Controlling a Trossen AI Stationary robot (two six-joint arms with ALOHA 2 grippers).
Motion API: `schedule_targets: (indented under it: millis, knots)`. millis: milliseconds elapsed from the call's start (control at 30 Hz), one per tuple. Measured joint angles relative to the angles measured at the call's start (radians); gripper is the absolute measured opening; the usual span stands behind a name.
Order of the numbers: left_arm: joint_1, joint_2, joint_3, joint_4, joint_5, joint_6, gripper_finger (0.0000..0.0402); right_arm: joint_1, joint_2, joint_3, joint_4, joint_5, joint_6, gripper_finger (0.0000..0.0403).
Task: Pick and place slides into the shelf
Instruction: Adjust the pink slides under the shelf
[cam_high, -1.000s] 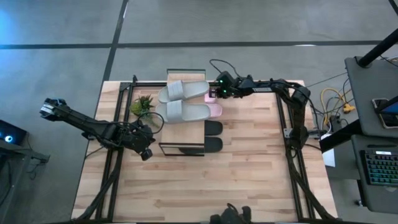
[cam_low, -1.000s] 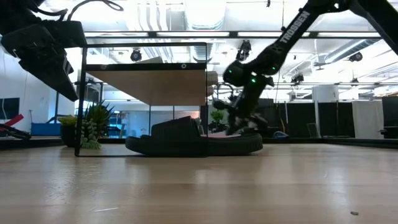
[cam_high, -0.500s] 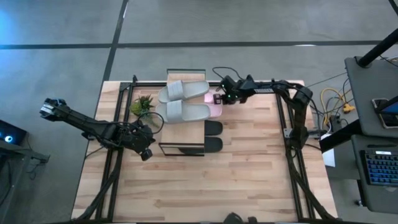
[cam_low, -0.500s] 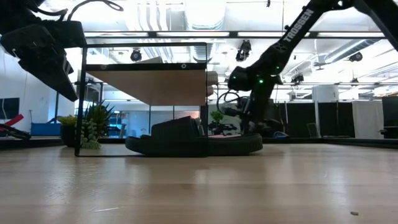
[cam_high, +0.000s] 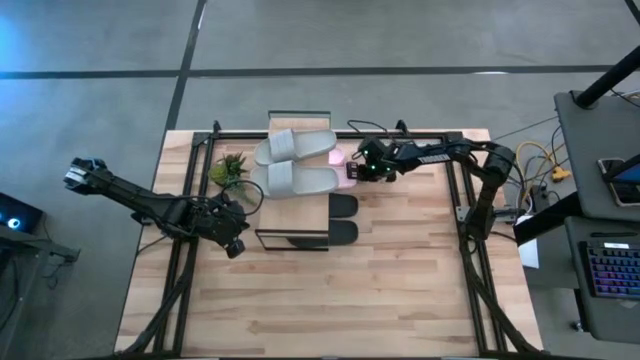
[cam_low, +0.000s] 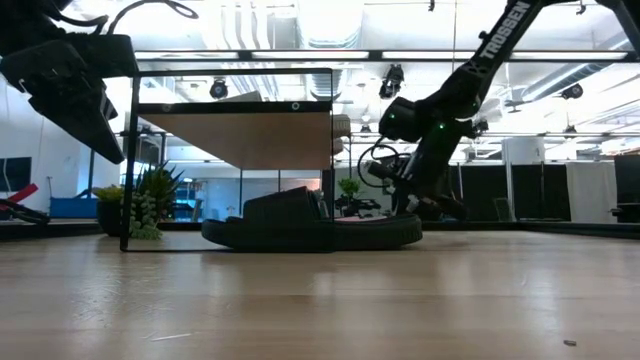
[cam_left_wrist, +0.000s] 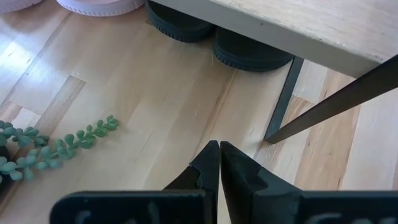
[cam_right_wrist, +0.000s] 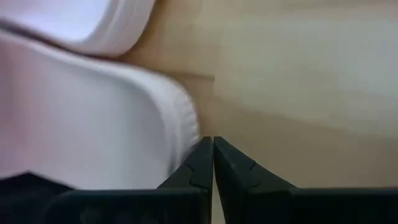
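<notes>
Shelf (cam_high: 300, 180): landmark; grey slides (cam_high: 296, 163) on top, black slides (cam_high: 343, 218) underneath, heels poking out.
Right gripper (cam_high: 358, 168): fingers pressed together, empty, nudging pink slide (cam_high: 343, 167) beside shelf.
Left gripper (cam_high: 236, 245): fingers pressed together, empty, waiting beside shelf.

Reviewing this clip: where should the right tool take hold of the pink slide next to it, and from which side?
A judgement: grip the pink slide by its exposed edge, coming from the table's right side, where the right tool sits, shut. The grey slides on the shelf cover the rest of it from above, so only that end sticks out.
</notes>
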Motion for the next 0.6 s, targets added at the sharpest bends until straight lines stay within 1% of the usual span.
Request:
schedule_targets:
  millis: [167, 233, 333, 433, 533, 600]
  knots:
    - [0.000, 0.000, 0.000, 0.000, 0.000, 0.000, 0.0000, 0.038, 0.010, 0.022, 0.059, -0.030, 0.002, 0.0009]
    - [0.000, 0.001, 0.000, 0.000, 0.000, 0.000, 0.0000, 0.041, 0.021, 0.041, 0.098, -0.035, 0.010, 0.0009]
    - [0.000, 0.000, 0.000, 0.000, 0.000, 0.000, 0.0000, 0.037, 0.054, 0.075, 0.103, -0.032, 0.012, 0.0009]
    - [0.000, 0.000, 0.000, -0.004, 0.000, -0.022, 0.0000, 0.036, 0.069, 0.082, 0.095, -0.009, 0.025, 0.0009]
    - [0.000, 0.000, 0.000, -0.007, 0.000, -0.035, 0.0000, 0.031, 0.061, 0.062, 0.104, 0.064, 0.071, 0.0009]
    - [0.000, 0.000, 0.000, -0.012, 0.002, -0.045, 0.0000, 0.003, 0.060, 0.059, 0.141, 0.056, 0.065, 0.0009]
